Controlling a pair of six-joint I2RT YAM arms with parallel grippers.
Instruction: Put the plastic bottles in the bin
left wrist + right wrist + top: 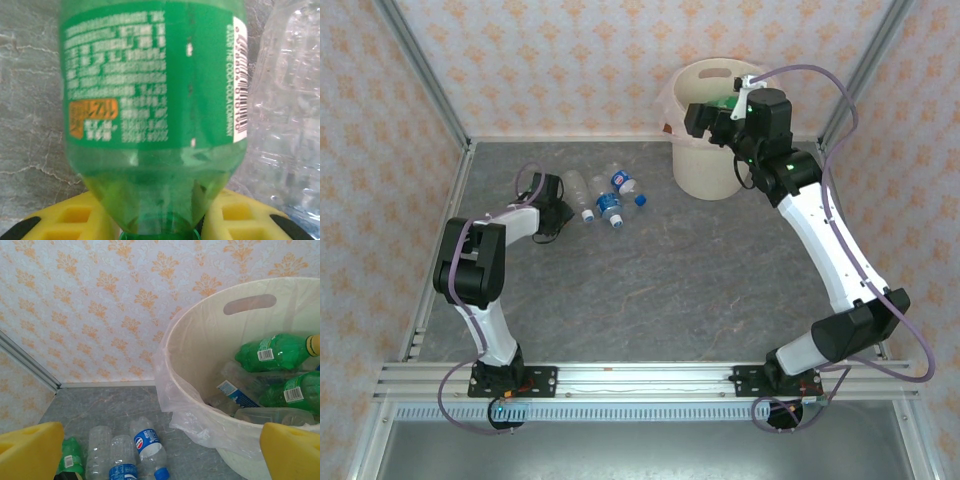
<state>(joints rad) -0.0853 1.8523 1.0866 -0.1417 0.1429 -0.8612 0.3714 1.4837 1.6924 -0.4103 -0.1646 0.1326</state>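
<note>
1. Top external view: the left gripper (560,208) lies low over the table (650,290). Its tips are at the near end of a row of plastic bottles (605,198), which stretches away from it toward the bin (705,175). The right gripper (703,120) hangs above the bin's rim with the bin directly beneath it, well apart from the loose bottles.
2. Left wrist view: a green bottle (150,100) sits straight ahead of the tool, neck end toward the camera. Its shoulder is between the two yellow fingers (75,217), which are still closing, so the left gripper is not yet clenched on the green bottle. A clear bottle (290,110) lies just beside it, off the tool's right finger.
3. Right wrist view: the right gripper's pads (30,452) stand far apart with nothing between them, so this tool is released. The bin is ahead and to the tool's right, with a bag liner (170,385) draped over its rim. Inside lie binned green bottles (275,352) and a blue-labelled clear one (235,392). Below the tool, close to its left pad, four loose bottles lie side by side on the table, one green and three clear.
</note>
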